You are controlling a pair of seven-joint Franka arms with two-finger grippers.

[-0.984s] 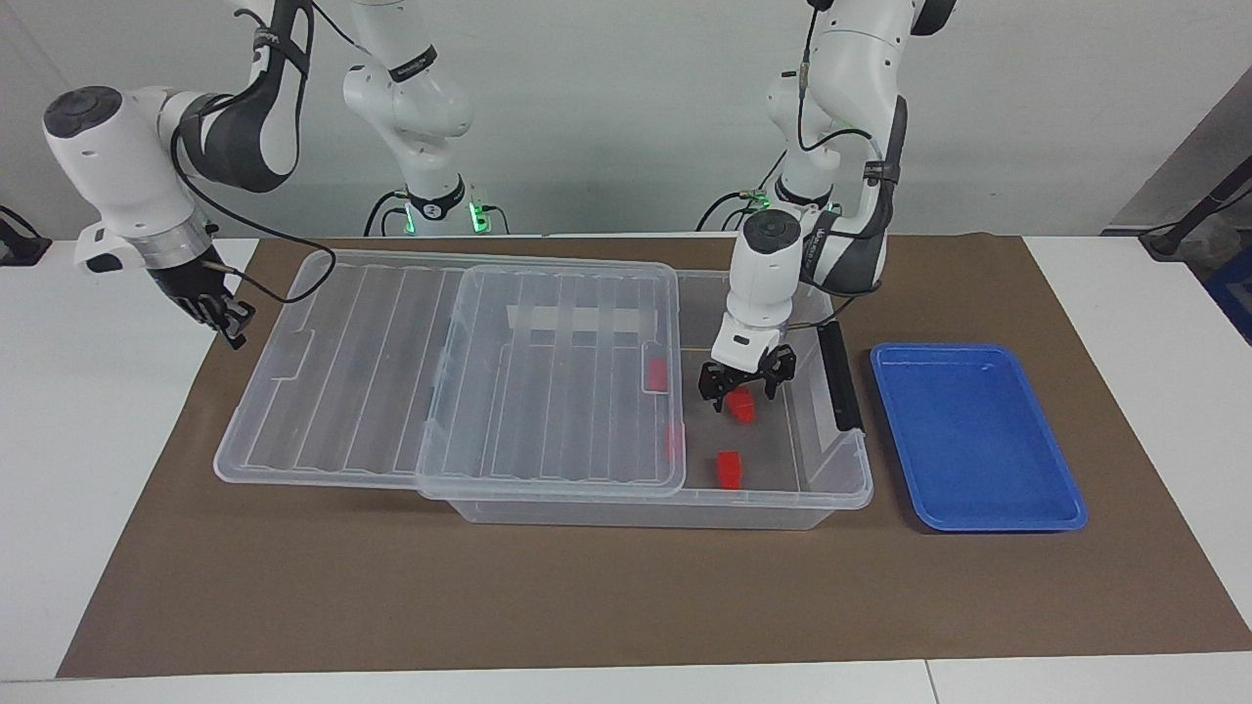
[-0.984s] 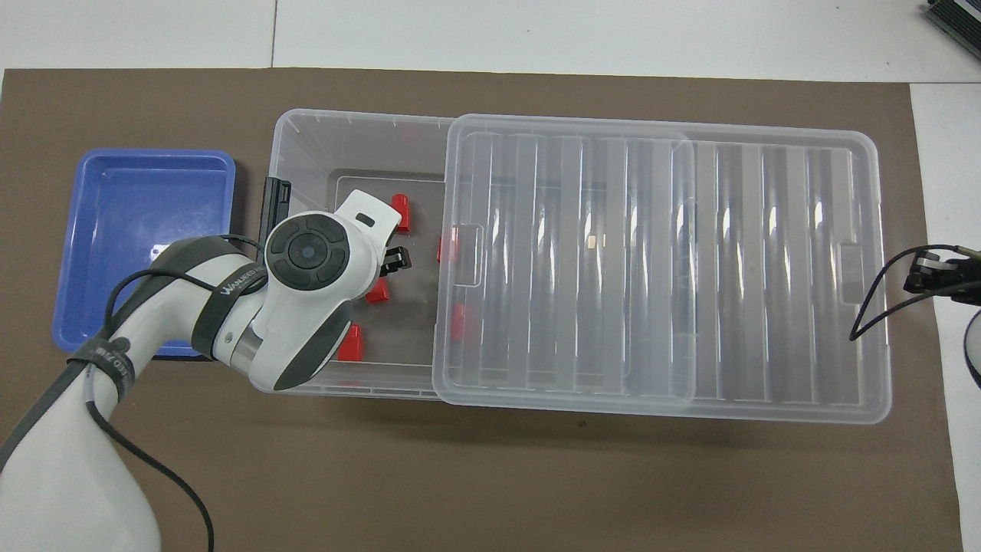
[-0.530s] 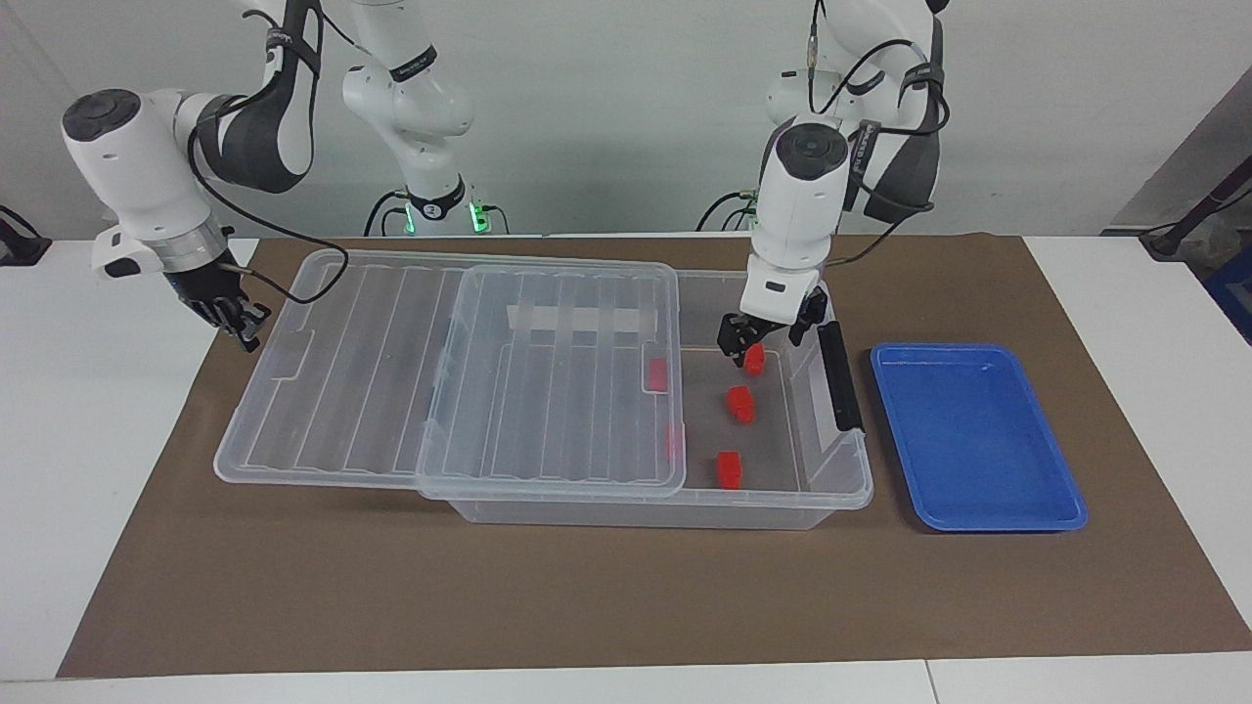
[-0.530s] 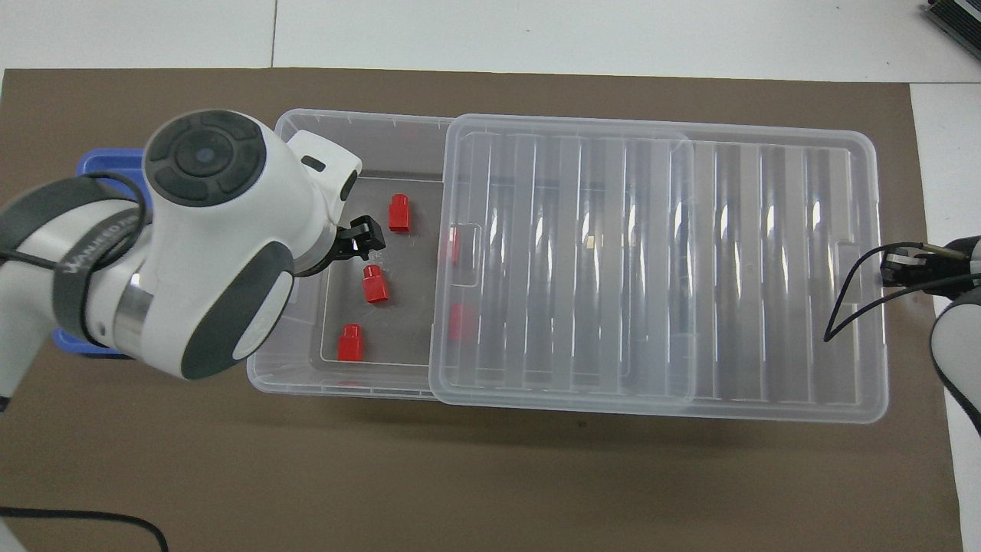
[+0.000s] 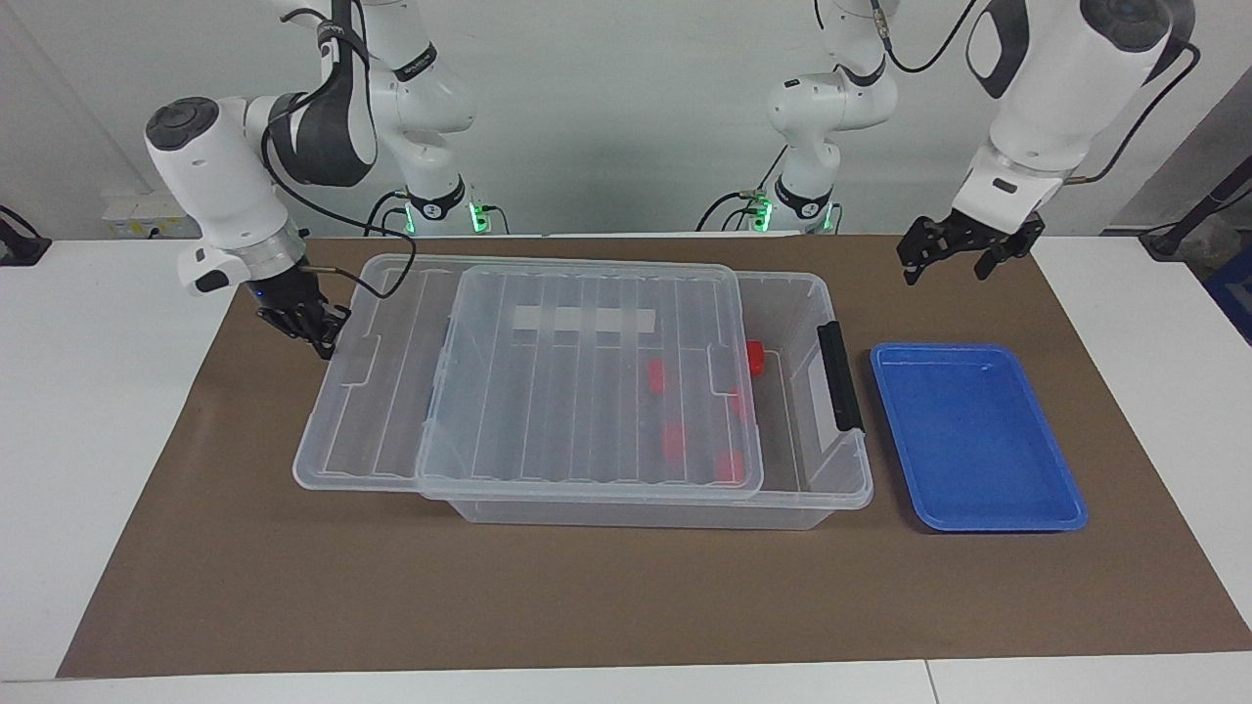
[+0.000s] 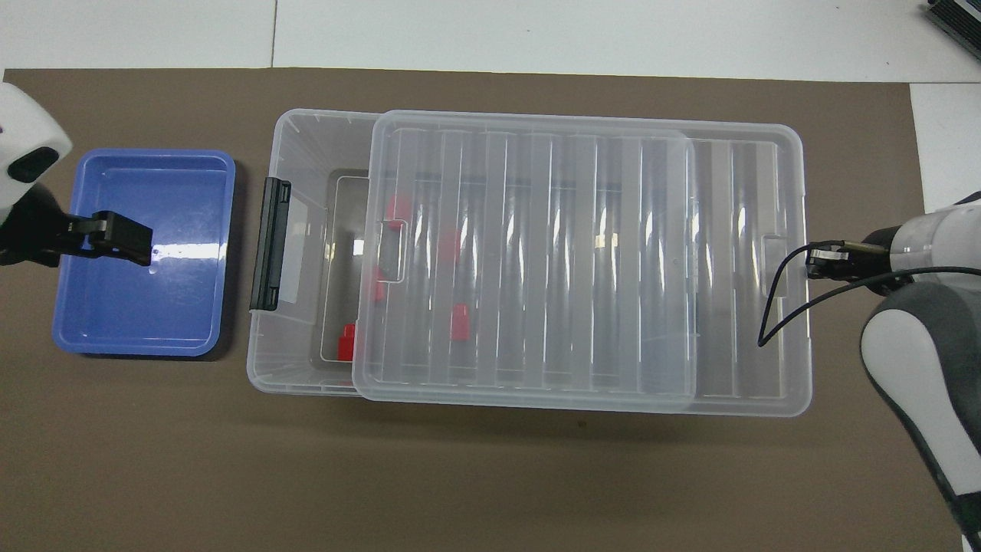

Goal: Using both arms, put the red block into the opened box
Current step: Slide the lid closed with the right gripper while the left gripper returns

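The clear box [image 5: 831, 469] [image 6: 306, 123] sits mid-mat, its ribbed lid [image 5: 587, 391] [image 6: 582, 261] lying over most of it. One red block [image 5: 755, 357] [image 6: 347, 343] lies uncovered on the box floor near the latch end. Several other red blocks [image 5: 673, 440] [image 6: 459, 322] show through the lid. My left gripper [image 5: 954, 259] [image 6: 115, 238] hangs open and empty, high over the blue tray. My right gripper [image 5: 318, 332] [image 6: 816, 264] is shut, its tip against the lid's edge at the right arm's end.
A shallow blue tray [image 5: 978, 440] [image 6: 168, 307] lies beside the box toward the left arm's end. A dark latch [image 5: 841, 376] [image 6: 270, 244] stands on the box's end wall facing the tray. The lid overhangs the box toward the right arm's end.
My left gripper rose out of the box, leaving a red block inside, and swung over the blue tray. My right gripper slid the lid toward the left arm's end, covering most blocks.
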